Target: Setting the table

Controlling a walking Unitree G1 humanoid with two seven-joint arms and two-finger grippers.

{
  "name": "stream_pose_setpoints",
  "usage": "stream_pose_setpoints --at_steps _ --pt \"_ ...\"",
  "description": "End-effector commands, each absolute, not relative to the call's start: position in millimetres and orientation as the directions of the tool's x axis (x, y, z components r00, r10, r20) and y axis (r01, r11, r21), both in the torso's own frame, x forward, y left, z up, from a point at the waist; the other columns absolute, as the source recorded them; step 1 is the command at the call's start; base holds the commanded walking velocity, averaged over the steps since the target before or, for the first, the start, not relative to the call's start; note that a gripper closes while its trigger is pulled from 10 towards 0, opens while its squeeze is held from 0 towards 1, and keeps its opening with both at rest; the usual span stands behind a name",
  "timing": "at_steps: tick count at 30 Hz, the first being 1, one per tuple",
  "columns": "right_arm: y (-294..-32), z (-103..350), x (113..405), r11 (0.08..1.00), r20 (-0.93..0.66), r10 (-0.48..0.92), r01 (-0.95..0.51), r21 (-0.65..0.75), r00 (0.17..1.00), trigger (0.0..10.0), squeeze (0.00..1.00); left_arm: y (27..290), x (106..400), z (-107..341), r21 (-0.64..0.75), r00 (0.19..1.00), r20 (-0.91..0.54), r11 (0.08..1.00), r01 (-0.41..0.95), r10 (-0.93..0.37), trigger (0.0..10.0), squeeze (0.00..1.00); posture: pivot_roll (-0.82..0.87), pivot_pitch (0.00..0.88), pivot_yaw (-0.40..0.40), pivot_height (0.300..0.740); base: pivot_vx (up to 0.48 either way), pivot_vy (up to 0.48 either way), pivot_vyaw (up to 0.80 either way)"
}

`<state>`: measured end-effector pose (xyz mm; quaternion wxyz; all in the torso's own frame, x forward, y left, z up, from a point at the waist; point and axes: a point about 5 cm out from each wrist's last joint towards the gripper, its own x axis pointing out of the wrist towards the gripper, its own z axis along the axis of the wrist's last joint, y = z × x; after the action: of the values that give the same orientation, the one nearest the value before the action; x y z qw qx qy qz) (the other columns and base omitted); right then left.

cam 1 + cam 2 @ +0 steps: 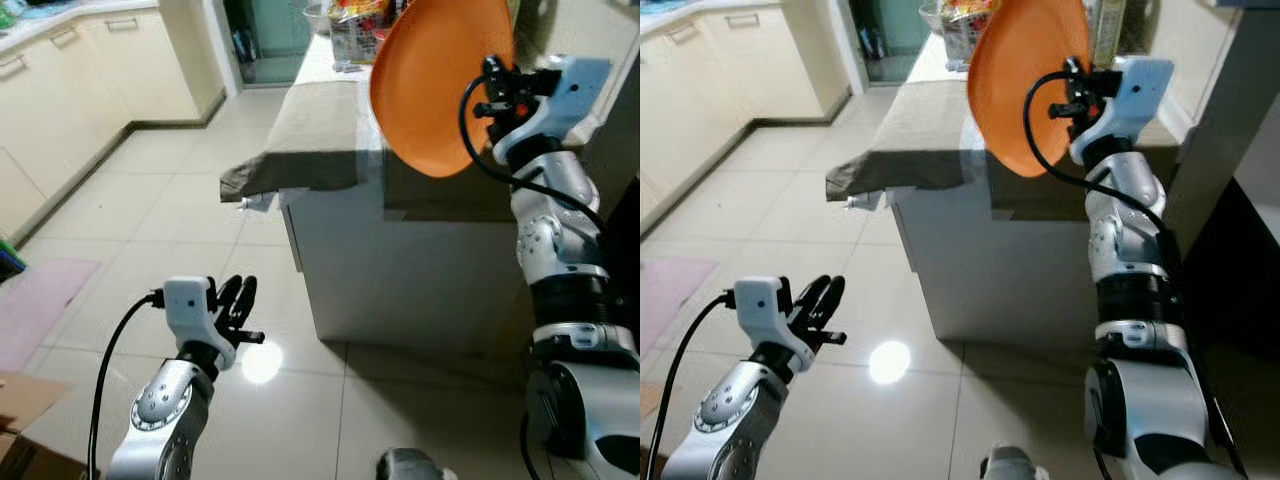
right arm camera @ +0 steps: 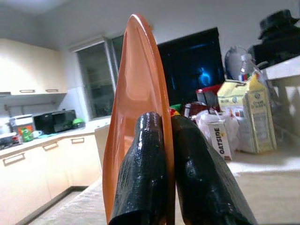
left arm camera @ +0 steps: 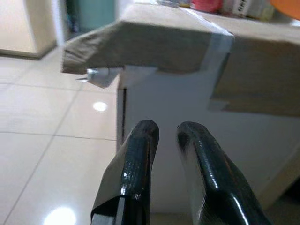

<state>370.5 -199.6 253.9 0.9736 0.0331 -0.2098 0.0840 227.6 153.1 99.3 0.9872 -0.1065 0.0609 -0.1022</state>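
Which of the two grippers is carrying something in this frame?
The right gripper: it is shut on the rim of the orange plate, held on edge above the cloth-covered table. The left gripper hangs low over the floor, holding nothing.

My right claw [image 1: 487, 88] is up high at the upper right of the frame. It is pinching the edge of a big orange plate [image 1: 435, 80]. The plate is tipped up on its side, up over the counter [image 1: 400, 270]. The counter is white, with a brown-grey cloth [image 1: 300, 140] on top. One corner of the cloth hangs over the edge toward the left. At the far end of the counter, top middle, sits a wire basket [image 1: 350, 30] with bright packets in it. My left claw [image 1: 238, 305] is low at the lower left, over the shiny tile floor [image 1: 180, 200]. Its fingers are nearly together and hold nothing. Cream cabinets [image 1: 90, 80] fill the upper left. A pink mat [image 1: 40, 300] lies at the left edge.
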Motion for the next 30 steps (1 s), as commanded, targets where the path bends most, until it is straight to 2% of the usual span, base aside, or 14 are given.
stream_pose_setpoints --at_steps 1,4,5,7,14,18,25,30 --pt "-195.9 257.1 365.1 0.981 0.427 0.173 -0.195 0.007 0.888 0.0 0.0 156.8 230.1 105.5 -0.195 0.977 -0.079 0.964 0.18 -0.199 10.0 0.0 -0.24 0.0 0.104 0.74 0.0 0.0 0.0" --pt "-202.1 235.9 349.9 0.983 0.379 0.177 -0.181 -0.026 0.908 0.0 0.0 156.8 230.1 105.9 -0.197 0.979 -0.074 0.965 0.175 -0.193 10.0 0.0 -0.25 0.0 0.1 0.74 0.0 0.0 0.0" --pt "-207.9 222.8 333.3 0.986 0.357 0.168 -0.162 -0.045 0.919 0.0 0.0 157.4 229.1 105.3 -0.195 0.979 -0.077 0.966 0.172 -0.19 10.0 0.0 -0.25 0.0 0.098 0.74 0.0 0.0 0.0" --pt "-213.1 216.8 318.1 0.988 0.35 0.151 -0.137 -0.065 0.924 0.0 0.0 158.7 228.4 104.9 -0.194 0.979 -0.08 0.966 0.17 -0.189 10.0 0.0 -0.26 0.0 0.1 0.74 0.0 0.0 0.0" --pt "-213.9 182.2 277.7 0.977 0.255 0.18 -0.143 -0.156 0.95 0.0 0.0 165.9 230.3 101.6 -0.188 0.978 -0.09 0.967 0.169 -0.188 10.0 0.0 -0.28 0.0 0.104 0.74 0.0 0.0 0.0" --pt "-210.1 155.6 259.9 0.965 0.171 0.206 -0.171 -0.199 0.963 0.0 0.0 170.5 234.1 100.2 -0.186 0.979 -0.089 0.969 0.163 -0.181 10.0 0.0 -0.28 0.0 0.103 0.74 0.0 0.0 0.0" --pt "-210.1 113.7 228.2 0.969 0.012 0.185 -0.181 -0.17 0.983 0.0 0.0 171.9 233.3 100.5 -0.191 0.982 -0.09 0.971 0.145 -0.164 10.0 0.0 -0.27 0.0 0.096 0.74 0.0 0.0 0.0" --pt "-204.7 114.7 232.3 0.971 0.016 0.178 -0.173 -0.162 0.984 0.0 0.0 171.9 236.9 105.0 -0.189 0.985 -0.071 0.971 0.144 -0.16 10.0 0.0 -0.26 0.0 0.099 0.74 0.0 0.0 0.0"
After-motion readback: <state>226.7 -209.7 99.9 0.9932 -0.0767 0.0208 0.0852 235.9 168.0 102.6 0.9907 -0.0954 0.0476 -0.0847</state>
